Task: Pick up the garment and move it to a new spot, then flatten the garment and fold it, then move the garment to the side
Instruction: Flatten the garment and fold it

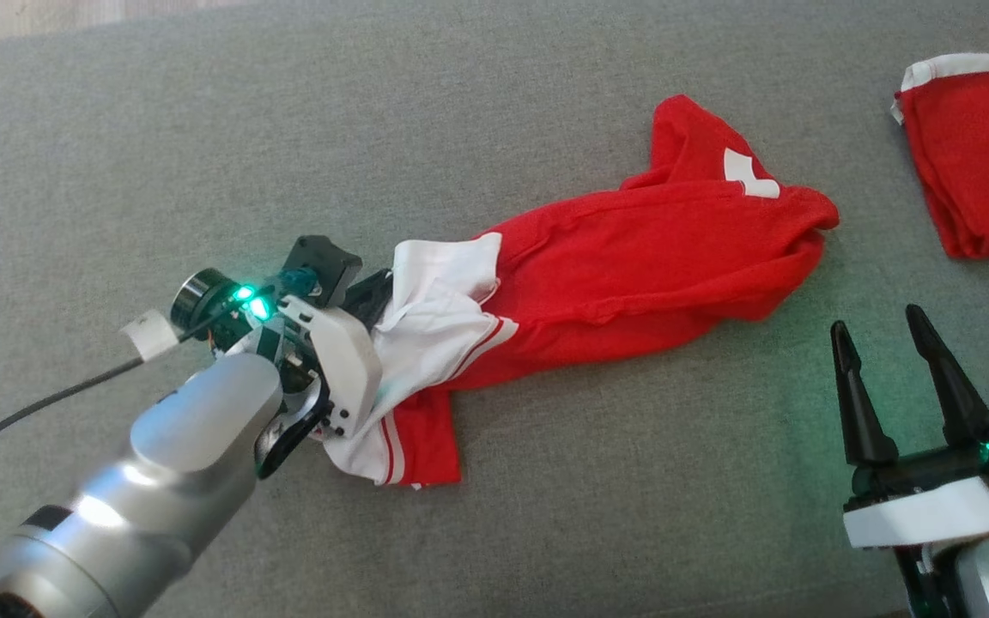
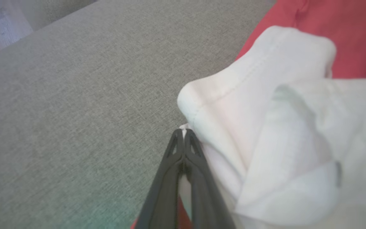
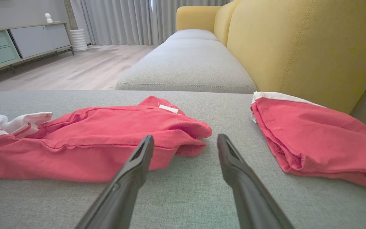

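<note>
Red fabric garment [image 1: 632, 257] with white sleeves and striped trim lies crumpled lengthwise on the grey fabric sofa seat [image 1: 288, 129] before you. Your left gripper [image 2: 183, 133] has its fingers [image 2: 167, 184] pinched tight on the garment's white edge at its left end. Your right gripper [image 1: 876, 319] hovers near the garment's right end, fingers [image 1: 859, 403] spread wide and empty. A folded red cloth [image 1: 984, 163] lies further right.

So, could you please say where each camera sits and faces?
Head view: on the head, facing down at grey cushion and red-and-white garment; left forearm, both jaws show.
Left wrist view: along left jaws, shut on the garment's white edge.
Right wrist view: low across the cushion, over open right jaws.
Shared: head and right wrist show the folded red garment.
</note>
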You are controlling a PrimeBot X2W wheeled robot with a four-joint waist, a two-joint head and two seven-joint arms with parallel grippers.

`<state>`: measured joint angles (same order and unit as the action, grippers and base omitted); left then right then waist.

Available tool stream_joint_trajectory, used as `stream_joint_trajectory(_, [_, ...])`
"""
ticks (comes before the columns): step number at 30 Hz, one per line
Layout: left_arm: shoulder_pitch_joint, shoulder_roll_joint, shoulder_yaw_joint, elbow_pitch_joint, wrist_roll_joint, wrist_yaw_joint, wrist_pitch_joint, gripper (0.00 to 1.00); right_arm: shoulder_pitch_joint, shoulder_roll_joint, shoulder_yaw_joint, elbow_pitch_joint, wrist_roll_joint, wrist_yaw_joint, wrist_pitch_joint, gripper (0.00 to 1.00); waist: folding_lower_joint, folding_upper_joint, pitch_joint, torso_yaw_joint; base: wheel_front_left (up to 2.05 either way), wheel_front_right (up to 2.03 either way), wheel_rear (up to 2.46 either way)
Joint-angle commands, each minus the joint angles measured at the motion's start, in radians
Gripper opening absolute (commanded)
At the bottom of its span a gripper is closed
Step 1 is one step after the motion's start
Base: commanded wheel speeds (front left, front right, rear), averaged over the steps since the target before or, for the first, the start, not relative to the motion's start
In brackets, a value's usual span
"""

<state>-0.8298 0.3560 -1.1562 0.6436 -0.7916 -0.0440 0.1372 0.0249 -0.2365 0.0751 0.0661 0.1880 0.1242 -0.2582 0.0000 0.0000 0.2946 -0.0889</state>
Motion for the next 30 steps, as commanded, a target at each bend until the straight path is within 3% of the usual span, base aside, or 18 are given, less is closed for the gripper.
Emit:
stream_joint_trajectory(1, [-0.009,0.022,0.019,0.005,0.009,-0.001,-0.009,0.00,-0.016,-0.023,0.010,-0.029,0.004,0.007,-0.004,1.00,0.0000,0.0000,-0.008,0.004,0.00,0.00,0.00])
stream_joint_trajectory(6, [-0.047,0.035,0.036,0.015,0.026,-0.005,-0.075,0.00,-0.008,-0.018,0.007,-0.031,-0.002,0.007,-0.004,1.00,0.0000,0.0000,-0.038,0.017,0.00,0.00,0.00])
stream_joint_trajectory(13, [-0.141,0.099,0.058,0.005,0.066,0.009,-0.109,0.00,-0.018,-0.032,0.029,0.008,0.023,0.007,-0.004,1.00,0.0000,0.0000,-0.079,0.037,0.00,0.00,0.00])
stream_joint_trajectory(19, [-0.220,0.152,0.076,-0.015,0.102,0.031,-0.130,0.00,-0.085,-0.090,0.052,0.130,0.083,0.007,-0.004,1.00,0.0000,0.0000,-0.083,0.058,0.00,0.00,0.00])
stream_joint_trajectory(25, [-0.255,0.174,0.080,-0.032,0.119,0.050,-0.129,0.00,-0.208,-0.165,0.093,0.285,0.223,0.007,-0.002,1.00,0.0000,0.0000,-0.067,0.081,0.00,0.00,0.00])
stream_joint_trajectory(30, [-0.268,0.178,0.072,-0.040,0.132,0.060,-0.121,0.00,-0.314,-0.233,0.155,0.392,0.333,0.007,0.070,1.00,0.0000,0.0000,-0.048,0.098,0.00,0.00,0.00])
